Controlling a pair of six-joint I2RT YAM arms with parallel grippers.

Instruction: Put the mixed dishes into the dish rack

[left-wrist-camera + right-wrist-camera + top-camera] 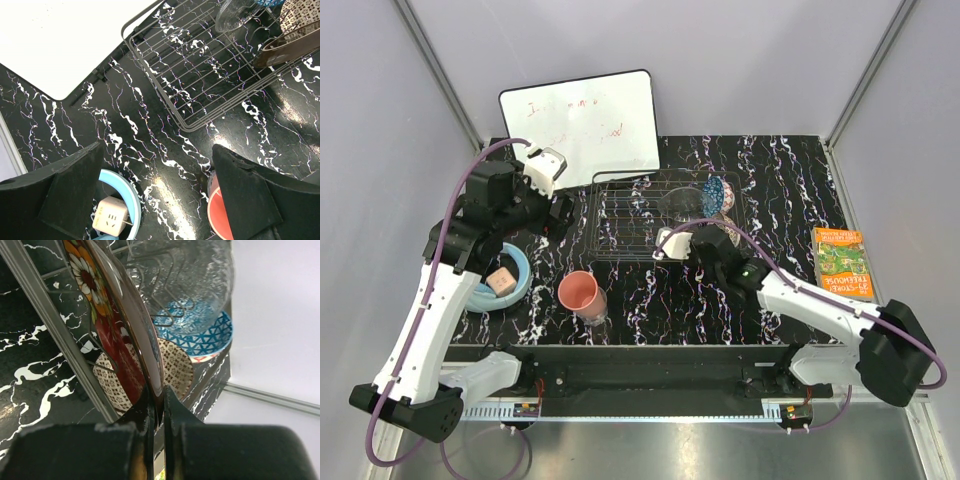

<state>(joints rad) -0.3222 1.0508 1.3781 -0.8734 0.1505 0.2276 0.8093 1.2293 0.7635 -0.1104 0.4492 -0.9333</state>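
Black marbled counter [790,180], and on it the following, as I am reading it off my three feeds.

- Dish rack [638,215]: dark wire grid, lying flat just in front of the whiteboard [582,118]. I am using it as my reference for every entry below.
- Red floral plate [95,300]: standing on edge and tilting at the rack's near right corner. I cannot tell whether it is sitting between the wires.
- Right tool [156,402]: its fingers are pressing together on the plate's rim, one on each face.
- Clear glass bowl [682,203]: leaning on its side in the rack's right half.
- Blue patterned bowl [212,340]: sitting at the rack's far right corner, just behind the glass bowl.
- Cream-gold patterned bowl [176,371]: lying at the rack's right end, beside the blue one and just beyond the plate.
- Pink plastic cup [582,293]: standing outside the rack, on the counter in front of its near left corner, its mouth facing my overhead camera.
- Left tool [155,192]: hanging over the counter off the rack's near left corner, fingers spread wide and gripping nothing.
- Plain light-blue bowl [517,272]: sitting left of the rack and carrying a small white socket cube [111,217].
- Book [843,262]: lying well to the right of the rack.
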